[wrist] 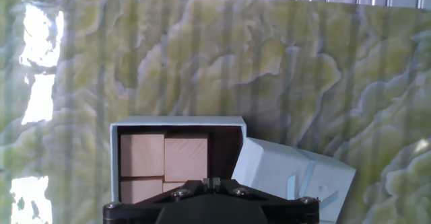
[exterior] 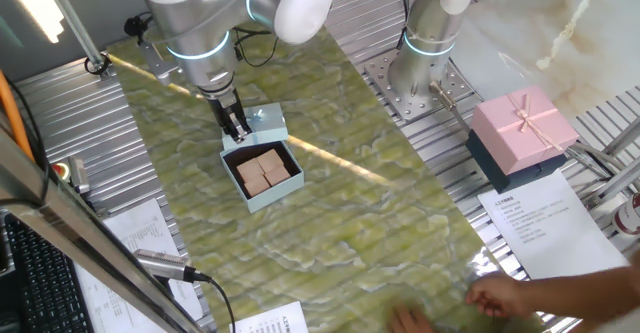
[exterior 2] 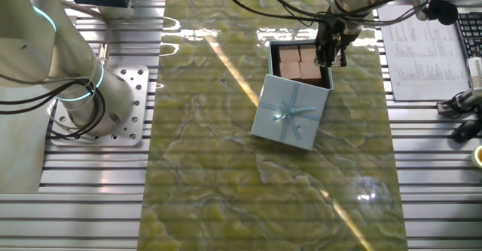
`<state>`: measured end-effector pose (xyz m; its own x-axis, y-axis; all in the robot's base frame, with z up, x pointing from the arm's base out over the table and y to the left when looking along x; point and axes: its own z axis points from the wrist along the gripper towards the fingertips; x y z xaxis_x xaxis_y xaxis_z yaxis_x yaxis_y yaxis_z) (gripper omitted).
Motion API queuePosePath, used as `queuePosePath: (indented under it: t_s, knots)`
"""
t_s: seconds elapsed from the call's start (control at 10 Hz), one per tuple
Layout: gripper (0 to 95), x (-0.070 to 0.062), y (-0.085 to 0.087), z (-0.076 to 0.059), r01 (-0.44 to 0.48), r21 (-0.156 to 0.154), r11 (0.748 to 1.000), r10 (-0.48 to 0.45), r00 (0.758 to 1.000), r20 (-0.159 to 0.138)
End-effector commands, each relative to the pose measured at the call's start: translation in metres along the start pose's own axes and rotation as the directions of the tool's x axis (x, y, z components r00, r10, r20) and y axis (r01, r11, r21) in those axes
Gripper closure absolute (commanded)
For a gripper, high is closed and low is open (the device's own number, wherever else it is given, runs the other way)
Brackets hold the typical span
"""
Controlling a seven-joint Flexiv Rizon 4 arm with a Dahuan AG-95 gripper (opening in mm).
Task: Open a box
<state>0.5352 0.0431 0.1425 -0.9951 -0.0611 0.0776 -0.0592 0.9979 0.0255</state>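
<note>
On the table point(exterior: 400, 223), box point(exterior: 263, 174) left open, lid point(exterior 2: 291, 113) leaned against it, jaws pressed together, nothing held

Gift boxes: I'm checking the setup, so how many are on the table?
2. The pale blue box sits open mid-mat under the gripper, its lid leaning against it. The pink-lidded box sits closed off the mat's edge.

A green marbled mat point(exterior: 340, 203) runs the length of a ribbed metal table point(exterior: 60, 113), leaving bare slats along both long edges. Glare streaks the mat diagonally. Printed sheets point(exterior: 545, 223) lie at one edge beside a pink box point(exterior: 522, 133); a keyboard point(exterior: 35, 273) sits off the opposite edge. A bolted metal plate point(exterior 2: 124, 104) sits on the slats.
</note>
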Motion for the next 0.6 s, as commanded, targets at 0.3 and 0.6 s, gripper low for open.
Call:
queuePosePath:
  t_s: [0.3, 0.6]
  knots:
    - [95.0, 0.0001, 0.0, -0.0008, 0.019, 0.006, 1.0, -0.019, 1.0, 0.003]
    - [95.0, 0.0, 0.0001, -0.0009, 0.015, 0.006, 1.0, -0.015, 1.0, 0.009]
